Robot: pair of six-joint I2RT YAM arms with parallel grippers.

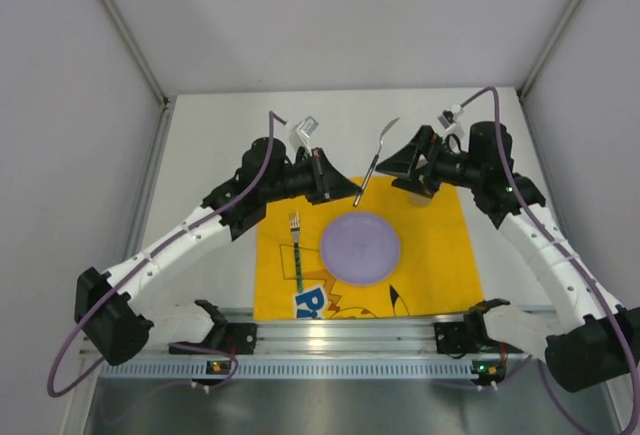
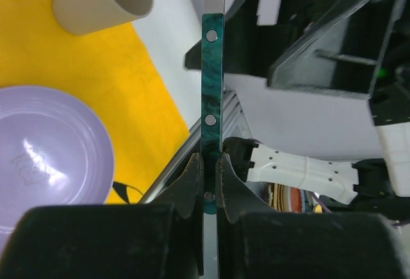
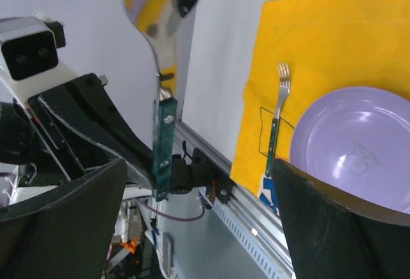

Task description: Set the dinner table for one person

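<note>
My left gripper is shut on the green handle of a spoon. It holds the spoon in the air above the back edge of the yellow mat, bowl pointing away. My right gripper stands wide open just short of the spoon, its fingers apart from the handle. On the mat lie a lilac plate and, to its left, a green-handled fork. The mat rests on the white dinner table.
A beige cup stands upright on the mat's back right part, mostly hidden under my right arm in the top view. An aluminium rail runs along the near edge. Grey walls close the table's sides and back.
</note>
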